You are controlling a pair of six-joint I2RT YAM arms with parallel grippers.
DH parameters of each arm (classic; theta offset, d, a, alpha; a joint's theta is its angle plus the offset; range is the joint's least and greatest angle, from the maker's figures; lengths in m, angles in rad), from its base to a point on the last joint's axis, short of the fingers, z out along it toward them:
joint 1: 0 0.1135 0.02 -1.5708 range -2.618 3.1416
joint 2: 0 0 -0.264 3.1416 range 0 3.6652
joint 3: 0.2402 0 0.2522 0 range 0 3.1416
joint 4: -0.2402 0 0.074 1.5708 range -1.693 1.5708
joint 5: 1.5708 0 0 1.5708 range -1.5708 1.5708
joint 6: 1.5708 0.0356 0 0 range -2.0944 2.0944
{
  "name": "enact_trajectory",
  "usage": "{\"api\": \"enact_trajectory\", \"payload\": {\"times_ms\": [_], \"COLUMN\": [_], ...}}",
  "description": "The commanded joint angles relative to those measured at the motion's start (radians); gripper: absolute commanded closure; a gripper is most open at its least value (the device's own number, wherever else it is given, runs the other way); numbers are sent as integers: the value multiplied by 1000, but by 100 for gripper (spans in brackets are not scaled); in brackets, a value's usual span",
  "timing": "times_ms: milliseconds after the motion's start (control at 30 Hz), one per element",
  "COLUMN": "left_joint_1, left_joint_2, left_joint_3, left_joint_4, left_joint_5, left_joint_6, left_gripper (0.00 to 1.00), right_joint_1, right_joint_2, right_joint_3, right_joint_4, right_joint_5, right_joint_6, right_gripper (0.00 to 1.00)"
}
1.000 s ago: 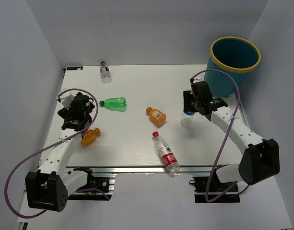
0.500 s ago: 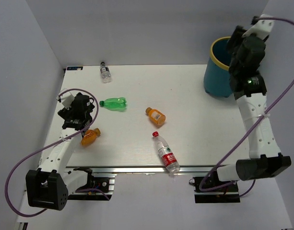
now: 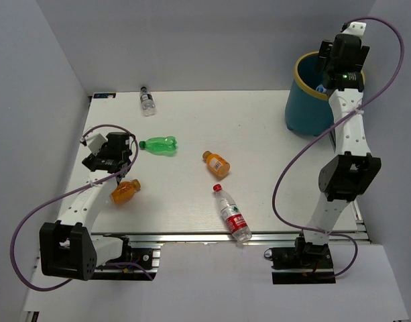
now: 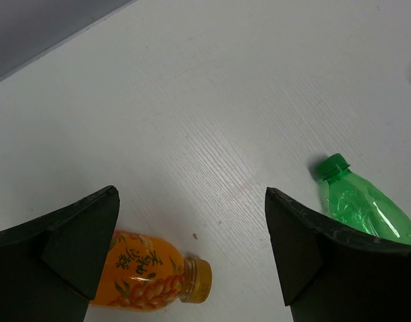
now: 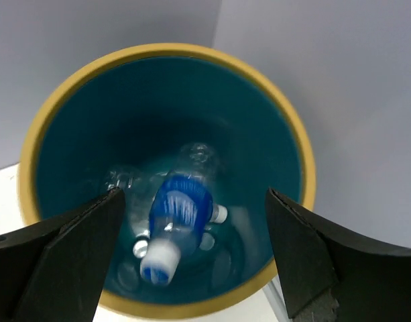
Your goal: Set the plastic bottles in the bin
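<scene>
Your right gripper [image 5: 193,201] is hanging over the mouth of the bin [image 5: 166,51] with its jaws spread wide and nothing between them. Directly below, a blue-labelled bottle [image 5: 180,213] is falling into the bin, white cap toward the camera. The bin itself is standing at the far right corner of the table [image 3: 272,168]. Your left gripper [image 4: 192,194] is hovering above the table's left side, jaws likewise wide and gripping nothing. An orange bottle [image 4: 145,278] is lying on its side just under the left finger, cap pointing toward the gap. A green bottle [image 4: 366,211] is lying by the right finger, apart from the orange one. Further out, a second orange bottle [image 3: 217,162] is resting near the middle of the table. A red-labelled bottle [image 3: 232,215] is lying toward the near edge, and a dark-capped bottle [image 3: 147,100] is sitting at the far left edge.
</scene>
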Motion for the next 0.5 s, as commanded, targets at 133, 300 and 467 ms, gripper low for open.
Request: {"api": "enact_trajectory", "payload": {"times_ms": [133,300,467], "left_joint_1": [6,8,6], "left_joint_2": [-13,-35,-59], "left_joint_3": [41,35,8], "left_joint_4": [-83,-80,-54], "left_joint_5": [3,21,43], "left_joint_6": [-73,-62,-64], "left_gripper": [2,2,2], "right_joint_1": [4,163,449], "right_joint_2": [-204,-334,-393], "right_joint_3": [-39,-204,-327], "right_joint_4": [23,24,-27], "right_joint_5": [-305,-370,-397], "right_joint_6": [-23,-176,-159], "right_gripper": [11,11,11]}}
